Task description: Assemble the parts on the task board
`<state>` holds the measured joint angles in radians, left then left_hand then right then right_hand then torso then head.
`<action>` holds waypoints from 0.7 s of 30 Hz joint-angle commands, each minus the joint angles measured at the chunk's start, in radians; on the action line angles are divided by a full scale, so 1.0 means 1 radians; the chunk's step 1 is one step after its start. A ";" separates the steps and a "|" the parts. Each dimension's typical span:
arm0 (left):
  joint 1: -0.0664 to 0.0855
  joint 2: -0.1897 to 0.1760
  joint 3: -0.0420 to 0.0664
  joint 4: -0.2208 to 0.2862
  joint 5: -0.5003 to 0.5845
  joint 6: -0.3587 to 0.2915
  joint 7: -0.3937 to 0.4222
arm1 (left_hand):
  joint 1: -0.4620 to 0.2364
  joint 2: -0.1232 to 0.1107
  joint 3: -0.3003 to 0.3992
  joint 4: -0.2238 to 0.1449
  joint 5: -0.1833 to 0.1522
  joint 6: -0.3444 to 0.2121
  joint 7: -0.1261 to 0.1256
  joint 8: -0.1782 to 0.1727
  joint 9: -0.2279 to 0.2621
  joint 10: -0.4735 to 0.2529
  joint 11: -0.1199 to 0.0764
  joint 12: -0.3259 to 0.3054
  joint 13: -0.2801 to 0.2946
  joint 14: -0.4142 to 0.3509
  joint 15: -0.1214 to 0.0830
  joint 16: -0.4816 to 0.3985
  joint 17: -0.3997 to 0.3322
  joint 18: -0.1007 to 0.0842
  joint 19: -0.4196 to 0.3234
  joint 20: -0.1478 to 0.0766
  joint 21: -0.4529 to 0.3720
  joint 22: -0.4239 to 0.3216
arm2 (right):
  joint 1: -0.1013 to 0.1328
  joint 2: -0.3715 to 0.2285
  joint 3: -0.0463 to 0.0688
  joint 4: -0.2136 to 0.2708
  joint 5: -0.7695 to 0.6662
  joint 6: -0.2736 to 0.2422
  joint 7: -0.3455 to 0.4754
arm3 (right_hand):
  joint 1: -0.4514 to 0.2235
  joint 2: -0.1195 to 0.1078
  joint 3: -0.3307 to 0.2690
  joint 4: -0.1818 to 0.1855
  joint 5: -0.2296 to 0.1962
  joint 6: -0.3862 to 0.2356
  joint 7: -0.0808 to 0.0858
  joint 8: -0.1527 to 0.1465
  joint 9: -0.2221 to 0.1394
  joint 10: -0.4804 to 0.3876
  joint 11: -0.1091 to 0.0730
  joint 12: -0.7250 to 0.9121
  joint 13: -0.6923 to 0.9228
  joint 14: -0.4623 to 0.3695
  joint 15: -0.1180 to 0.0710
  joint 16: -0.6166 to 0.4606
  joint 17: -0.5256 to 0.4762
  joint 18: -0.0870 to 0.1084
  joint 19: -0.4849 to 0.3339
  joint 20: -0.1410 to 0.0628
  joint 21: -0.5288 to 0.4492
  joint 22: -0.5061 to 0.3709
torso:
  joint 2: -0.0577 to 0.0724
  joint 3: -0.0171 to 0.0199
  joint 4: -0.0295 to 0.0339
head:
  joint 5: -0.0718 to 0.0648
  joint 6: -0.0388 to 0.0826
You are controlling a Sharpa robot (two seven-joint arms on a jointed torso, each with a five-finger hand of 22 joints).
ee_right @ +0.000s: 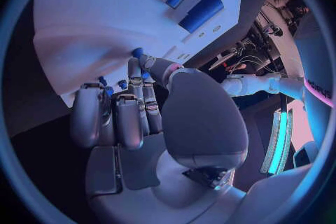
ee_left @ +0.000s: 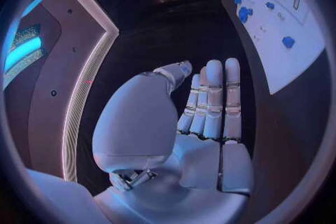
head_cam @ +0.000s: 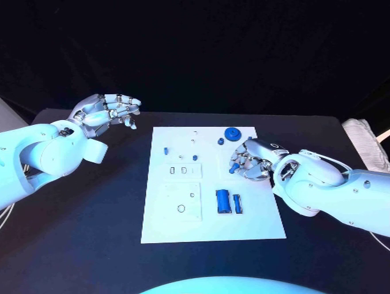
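Two blue bars (head_cam: pixel 228 201) lie side by side on the board (head_cam: pixel 212 229), toward its near right part. The right hand (head_cam: pixel 250 161) is over the board's right edge, beyond the bars, fingers curled in around a small blue part (head_cam: pixel 234 166); whether it truly grips that part I cannot tell. A blue disc (head_cam: pixel 232 131) sits near the board's far edge. The left hand (head_cam: pixel 108 111) hovers off the board's far left corner, fingers apart, holding nothing.

Black table (head_cam: pixel 89 233) against a dark backdrop (head_cam: pixel 195 49).
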<state>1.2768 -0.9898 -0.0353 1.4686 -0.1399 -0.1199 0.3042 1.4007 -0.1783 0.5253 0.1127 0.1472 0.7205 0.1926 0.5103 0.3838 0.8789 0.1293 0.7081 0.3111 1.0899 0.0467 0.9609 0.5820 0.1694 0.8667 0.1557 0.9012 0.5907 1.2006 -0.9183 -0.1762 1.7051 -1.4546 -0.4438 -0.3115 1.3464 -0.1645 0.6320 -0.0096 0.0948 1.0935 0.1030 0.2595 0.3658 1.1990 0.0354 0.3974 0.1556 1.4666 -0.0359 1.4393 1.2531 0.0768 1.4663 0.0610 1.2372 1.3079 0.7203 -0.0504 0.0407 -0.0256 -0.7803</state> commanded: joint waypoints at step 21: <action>0.000 -0.001 0.001 0.001 0.003 0.012 0.004 | -0.010 0.003 0.000 -0.005 -0.004 -0.008 0.019 0.000 -0.002 -0.007 0.001 0.005 -0.002 0.000 0.010 0.005 -0.002 0.014 0.006 0.000 -0.005 -0.001 | -0.013 0.017 -0.003 -0.005 0.004 0.036 -0.010 | -0.077 -0.084 -0.036 0.043 -0.006 -0.124 0.041 -0.067 0.021 -0.158 0.050 -0.101 -0.024 0.022 0.037 -0.030 -0.078 0.006 -0.012 0.030 -0.158 0.096 | 0.000 -0.0003 -0.0001 | 0.001 -0.004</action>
<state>1.2767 -0.9912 -0.0353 1.4687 -0.1399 -0.1199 0.3034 1.4007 -0.1783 0.5243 0.1117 0.1472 0.7205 0.1926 0.5103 0.3825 0.8775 0.1307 0.7081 0.3099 1.0900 0.0467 0.9609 0.5814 0.1693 0.8667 0.1557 0.9012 0.5900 1.1909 -0.9027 -0.1771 1.6972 -1.4530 -0.4219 -0.3173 1.2687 -0.2404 0.5990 0.0324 0.0949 0.9751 0.1454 0.1969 0.3893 1.0466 0.0792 0.2959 0.1275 1.4664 -0.0035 1.4120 1.1807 0.0768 1.4548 0.0870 1.0874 1.3075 0.7201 -0.0505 0.0406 -0.0243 -0.7846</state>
